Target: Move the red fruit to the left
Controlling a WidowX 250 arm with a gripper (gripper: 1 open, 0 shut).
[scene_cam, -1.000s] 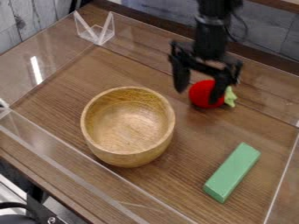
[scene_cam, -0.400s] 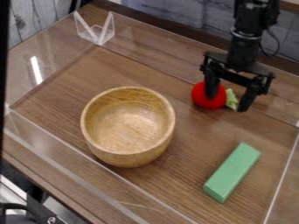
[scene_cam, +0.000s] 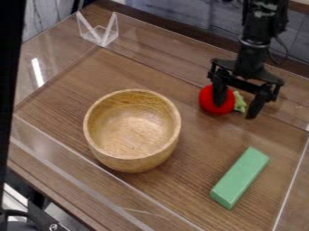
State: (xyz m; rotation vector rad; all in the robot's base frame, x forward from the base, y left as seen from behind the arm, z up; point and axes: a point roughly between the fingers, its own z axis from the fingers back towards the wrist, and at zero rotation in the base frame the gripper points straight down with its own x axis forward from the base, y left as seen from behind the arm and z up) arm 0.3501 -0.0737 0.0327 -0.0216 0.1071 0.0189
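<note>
The red fruit (scene_cam: 215, 102) is small and round, with a green leafy cap showing at its right side, and rests on the wooden table near the back right. My gripper (scene_cam: 243, 97) hangs from the black arm directly over it, open, with its black fingers (scene_cam: 222, 93) spread on either side of the fruit's right half. The left finger covers part of the fruit. Whether the fingers touch the fruit I cannot tell.
A wooden bowl (scene_cam: 130, 129) stands left of centre. A green rectangular block (scene_cam: 240, 177) lies at the front right. Clear plastic walls (scene_cam: 97, 29) ring the table, with a folded corner at the back left.
The arm has shifted to the right, from standing over the fruit's middle to its right side, and dropped slightly. The fruit stays where it was.
</note>
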